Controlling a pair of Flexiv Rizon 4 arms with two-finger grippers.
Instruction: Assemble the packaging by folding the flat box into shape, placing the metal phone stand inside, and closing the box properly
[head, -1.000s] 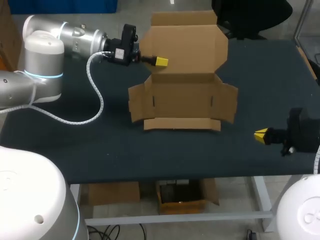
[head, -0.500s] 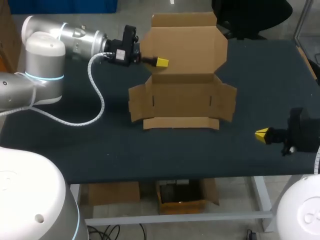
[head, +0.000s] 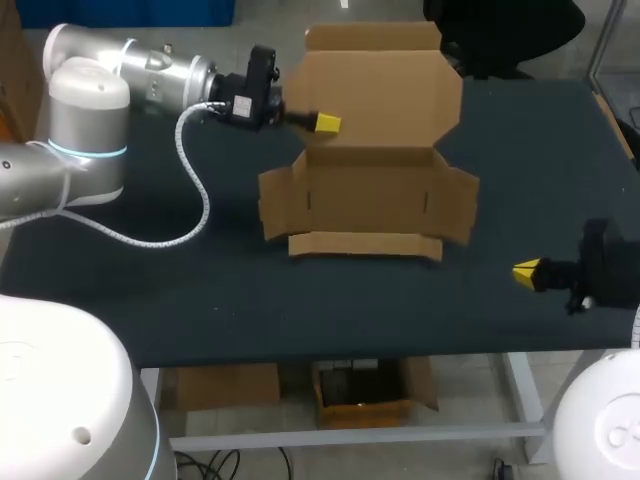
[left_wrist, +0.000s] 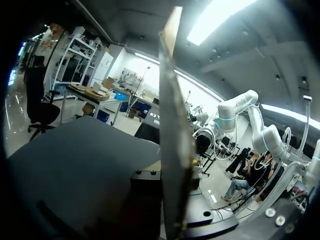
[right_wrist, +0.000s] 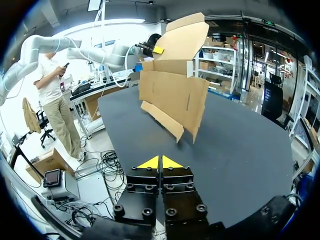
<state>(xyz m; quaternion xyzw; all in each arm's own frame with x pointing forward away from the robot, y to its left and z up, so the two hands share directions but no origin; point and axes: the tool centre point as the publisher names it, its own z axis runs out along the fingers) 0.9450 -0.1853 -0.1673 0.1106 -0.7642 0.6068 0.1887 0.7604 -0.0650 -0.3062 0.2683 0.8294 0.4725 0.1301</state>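
1. The cardboard box (head: 365, 195) hangs half-formed above the far middle of the table (head: 300, 310). Its low walls are up and its front flap (head: 365, 245) hangs clear of the cloth towards the near edge.
2. Its lid panel (head: 385, 90) rises from the back wall, with the top tuck flap bent over at the far end. The two side flaps (head: 275, 205) splay outward at the left and right ends.
3. Every face of the box that shows is plain brown card, marked only by two short slits (head: 308, 200) in the inner wall.
4. The left gripper (head: 323, 123) pinches the left edge of the lid, with one yellow tip on the card's near face. In the left wrist view the card (left_wrist: 172, 150) runs edge-on between the dark finger blocks, whose tips are hidden.
5. The left arm (head: 150, 75) comes in from the far left corner. Its white ribbed cable (head: 195, 190) loops down onto the cloth beside the box.
6. The right gripper (head: 527, 271) hovers low near the table's right front, well apart from the box, at the end of the right arm (head: 605, 265). Its yellow tips (right_wrist: 160, 162) are pressed together on nothing.
7. From the right wrist the box (right_wrist: 170, 92) hangs ahead of the fingers, with only dark cloth between them.
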